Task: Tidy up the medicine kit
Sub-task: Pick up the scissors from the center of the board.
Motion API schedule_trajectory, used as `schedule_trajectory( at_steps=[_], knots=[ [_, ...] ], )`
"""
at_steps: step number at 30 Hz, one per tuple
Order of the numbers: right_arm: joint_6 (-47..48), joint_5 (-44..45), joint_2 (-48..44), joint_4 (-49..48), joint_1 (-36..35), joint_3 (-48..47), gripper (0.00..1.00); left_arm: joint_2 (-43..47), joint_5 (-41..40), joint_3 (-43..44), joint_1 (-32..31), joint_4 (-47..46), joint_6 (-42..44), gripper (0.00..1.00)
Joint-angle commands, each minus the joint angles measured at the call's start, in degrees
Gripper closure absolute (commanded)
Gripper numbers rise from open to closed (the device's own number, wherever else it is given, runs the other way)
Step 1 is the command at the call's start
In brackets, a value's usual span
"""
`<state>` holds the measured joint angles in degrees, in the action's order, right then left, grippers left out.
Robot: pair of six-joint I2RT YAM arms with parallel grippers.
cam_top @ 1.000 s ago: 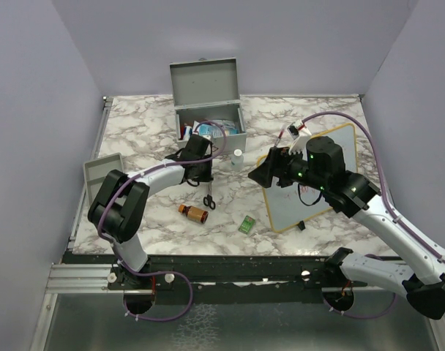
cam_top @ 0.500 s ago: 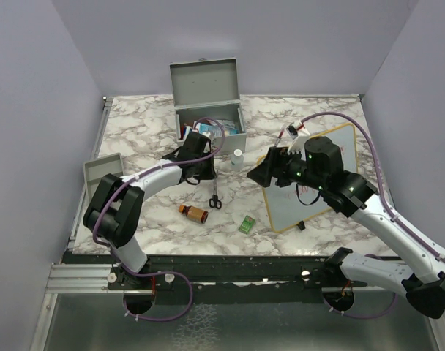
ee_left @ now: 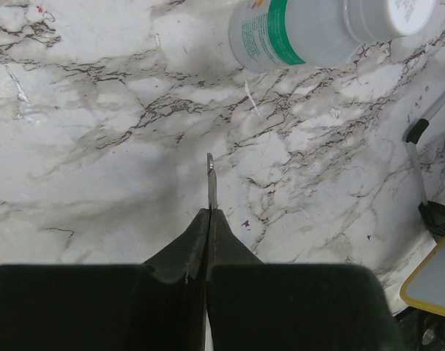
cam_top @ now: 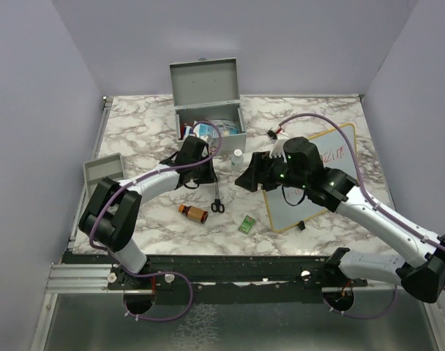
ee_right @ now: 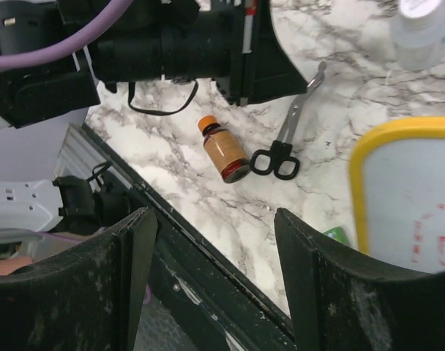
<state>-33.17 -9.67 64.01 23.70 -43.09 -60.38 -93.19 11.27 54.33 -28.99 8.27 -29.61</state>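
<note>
Looks like the scissors step: the left tool (ee_left: 210, 212) is pinched shut on the scissors (ee_right: 294, 121) blade mid-table, the right tool (ee_right: 214, 216) gapes empty, so next they'd probably need lifting into the open medicine kit (cam_top: 205, 84) at the table's far edge.

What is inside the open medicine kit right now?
The medicine kit holds a jumble of white and blue packages plus something red at its left end; the front wall hides whatever lies deeper.

legible text: none | whiteboard (cam_top: 288, 208): red marks unreadable | bottle label (ee_left: 263, 36): blurred
</note>
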Motion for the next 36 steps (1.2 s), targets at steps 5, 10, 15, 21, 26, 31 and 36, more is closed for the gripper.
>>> schedule_trajectory(
  at_steps=[5, 10, 15, 21, 26, 31, 36],
  knots=[
    [-1.67, 4.02, 7.48, -1.23, -6.92, -4.11, 0.4, 2.23, 1.69, -0.91, 0.34, -1.91, -1.17, 1.0],
    [-3.21, 7.22, 13.84, -5.61, -11.19, -2.78, 0.52, 2.1, 1.72, -1.1, 0.43, -1.75, -0.92, 1.0],
    [-2.16, 11.65, 20.6, -10.3, -13.59, -1.35, 0.56, 2.53, 1.62, -2.15, 0.59, -2.51, -1.13, 1.0],
    [-6.43, 10.56, 25.81, -18.61, -13.86, 1.98, 0.63, 2.04, 2.69, -2.14, 0.69, -3.17, -1.48, 1.0],
    [-10.33, 14.43, 27.87, -21.79, -14.55, 3.77, 0.66, 2.23, 2.45, -2.12, 0.78, -3.02, -1.68, 1.0],
    [-10.35, 15.85, 30.13, -20.08, -14.72, 2.18, 0.68, 2.21, 2.3, -2.34, 0.78, -2.91, -1.86, 1.0],
    [-11.79, 16.73, 30.9, -21.04, -15.19, 3.18, 0.69, 2.49, 1.98, -2.81, 0.87, -3.3, -2.16, 1.0]
  ],
)
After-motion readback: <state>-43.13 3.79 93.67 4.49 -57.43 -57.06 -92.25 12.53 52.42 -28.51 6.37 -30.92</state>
